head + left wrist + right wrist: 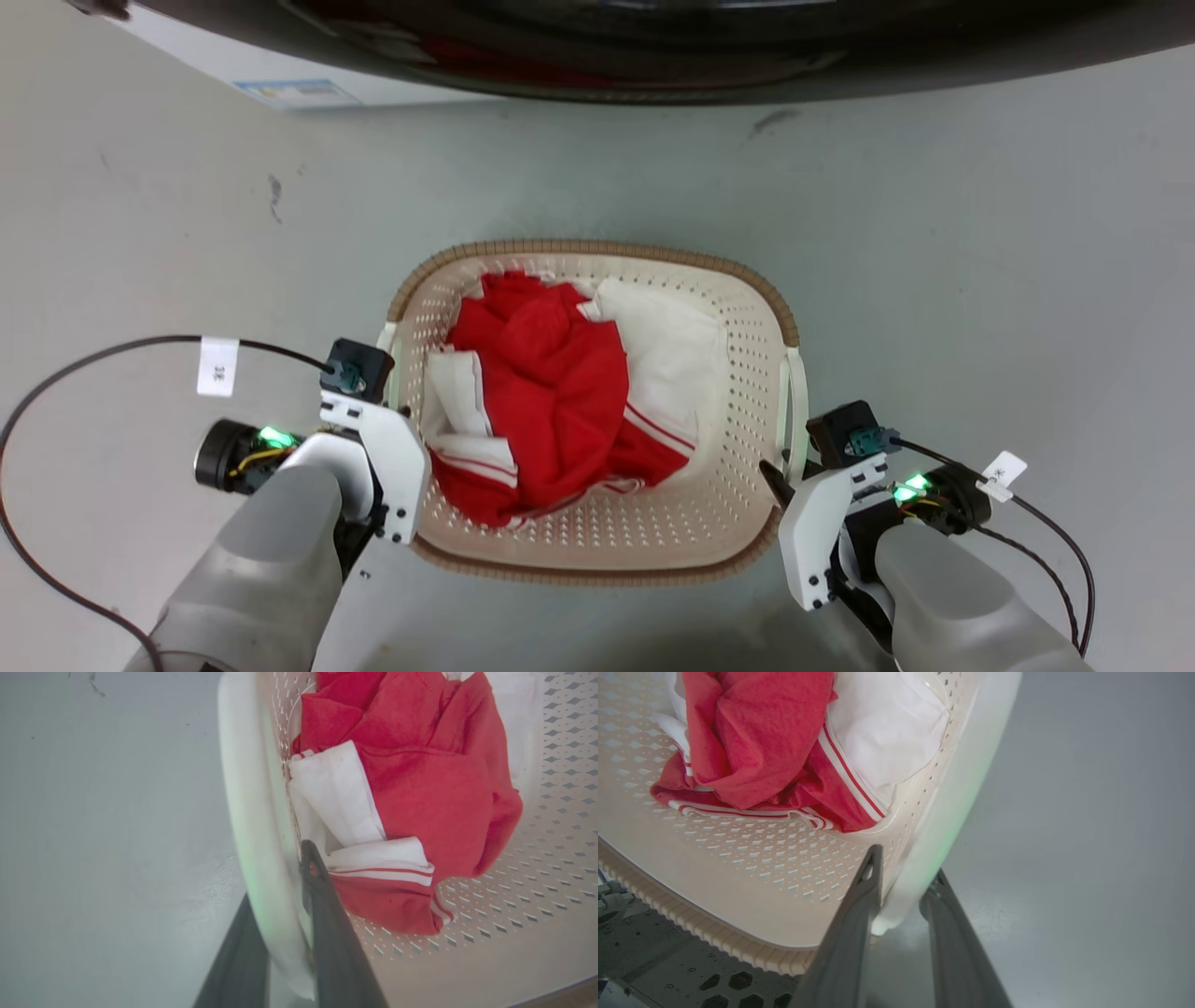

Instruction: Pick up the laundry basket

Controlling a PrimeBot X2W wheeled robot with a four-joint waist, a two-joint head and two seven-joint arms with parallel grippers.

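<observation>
My left pincer [278, 872] and right pincer [908, 861] pinch the laundry basket [597, 250] by its handles [798, 392], at nine and three o'clock.

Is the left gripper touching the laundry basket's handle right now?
Touching. In the left wrist view, the left gripper straddles the white handle of the laundry basket, both dark fingers pressed against it with no gap.
</observation>
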